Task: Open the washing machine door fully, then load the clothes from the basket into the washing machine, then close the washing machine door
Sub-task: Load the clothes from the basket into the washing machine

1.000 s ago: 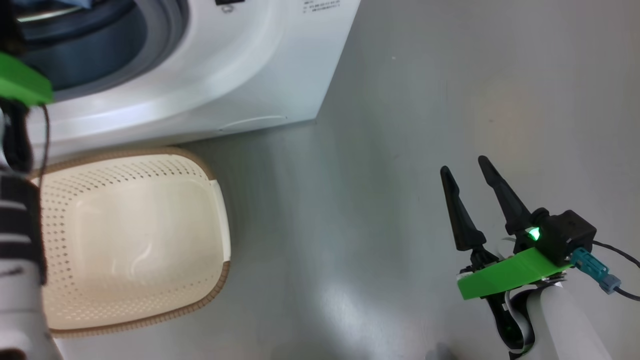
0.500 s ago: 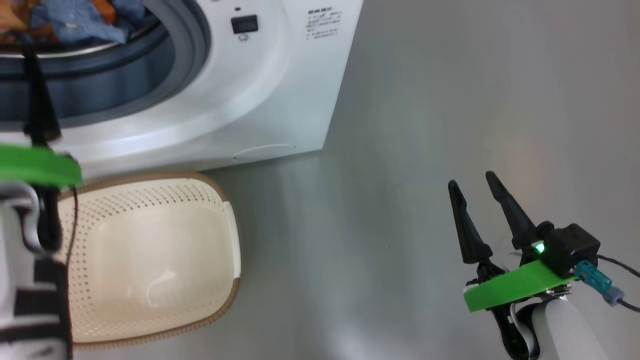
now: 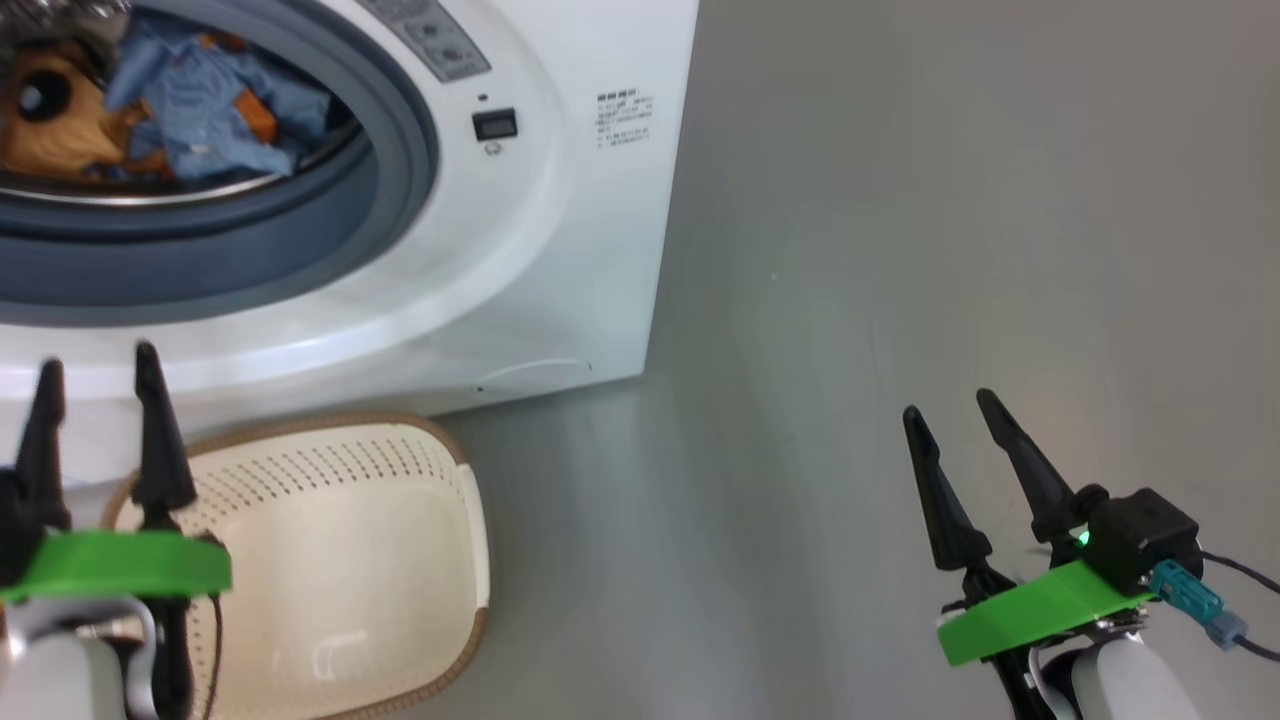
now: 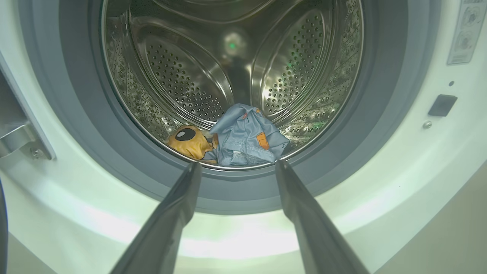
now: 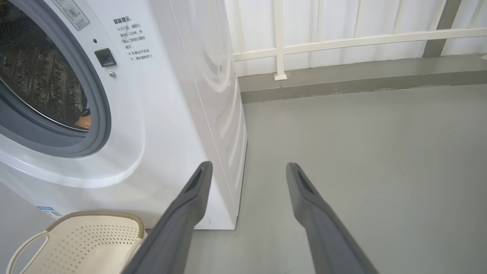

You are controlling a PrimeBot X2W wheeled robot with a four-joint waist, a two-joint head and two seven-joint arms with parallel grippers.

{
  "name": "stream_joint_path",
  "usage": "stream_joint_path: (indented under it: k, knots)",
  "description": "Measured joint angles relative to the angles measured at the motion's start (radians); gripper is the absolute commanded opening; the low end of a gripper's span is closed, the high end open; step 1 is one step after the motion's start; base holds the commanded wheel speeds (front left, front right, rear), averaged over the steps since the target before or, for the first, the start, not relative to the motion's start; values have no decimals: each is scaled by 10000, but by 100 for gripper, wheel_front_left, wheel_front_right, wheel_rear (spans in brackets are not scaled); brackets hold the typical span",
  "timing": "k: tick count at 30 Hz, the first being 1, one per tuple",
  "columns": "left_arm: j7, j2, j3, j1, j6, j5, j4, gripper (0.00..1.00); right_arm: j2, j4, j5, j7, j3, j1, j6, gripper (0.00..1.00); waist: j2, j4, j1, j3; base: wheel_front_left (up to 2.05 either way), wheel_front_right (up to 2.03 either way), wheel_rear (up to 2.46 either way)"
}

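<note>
Right, head view first: the washing machine (image 3: 560, 250) stands on the grey floor (image 3: 900, 200) with its mouth wide open. The clothes (image 3: 200, 110) lie inside, a blue heap with an orange-brown bear face, behind the grey-blue gasket (image 3: 400, 170). On the floor just in front of the machine's lower front edge sits the basket (image 3: 350, 470), its pale perforated bottom showing bare. The left gripper (image 3: 97, 357) hangs by the basket's left rim, fingers pointing up at the machine's white front, jaws released with nothing between them. Over on the right, well apart from the machine, the right gripper (image 3: 948, 404) hovers above open floor, jaws spread too and holding nothing.

Left wrist view now: the two dark fingers point straight at the opening, set wide. Between their tips, at the bottom front of the steel drum (image 4: 182, 76), lie the clothes, blue fabric to the right and bear face to the left, just behind the gasket lip. A small dark latch socket (image 4: 441, 104) sits on the white front.

Right wrist view: the fingers stand apart over the floor beside the machine's near corner. The basket peeks in at the lower left, brown rim and white handle, close by the machine's foot. A white railing (image 5: 279, 38) runs along the far edge of the floor.
</note>
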Motion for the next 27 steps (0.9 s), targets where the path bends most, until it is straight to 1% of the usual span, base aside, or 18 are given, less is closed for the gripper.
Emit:
stream_joint_path:
  k: [6, 13, 20, 22, 27]
  knots:
    - [0, -286, -12, 1118, 27, 13, -696, 100, -92, -19, -12, 0, -10, 286, 0, 100, 0, 45, 0, -586, 0, 0, 0]
    - [0, -391, 58, 2287, 119, 155, -1197, 100, -178, 17, -15, 0, 48, 414, 0, 100, 0, 53, 0, -1274, 0, 0, 0]
    - [2, -479, 61, 3015, 221, 186, -1430, 100, -380, 79, -15, 0, 8, 636, 0, 100, 0, 142, 0, -1760, 0, 0, 0]
    - [2, -495, 54, 3184, 309, 201, -1536, 100, -405, 96, -15, 0, 4, 640, 0, 100, 0, 198, 0, -1846, 0, 0, 0]
    - [2, -504, 36, 3512, 309, 201, -1664, 100, -426, 157, -15, 0, 40, 640, 0, 100, 0, 324, 0, -1982, 0, 0, 0]
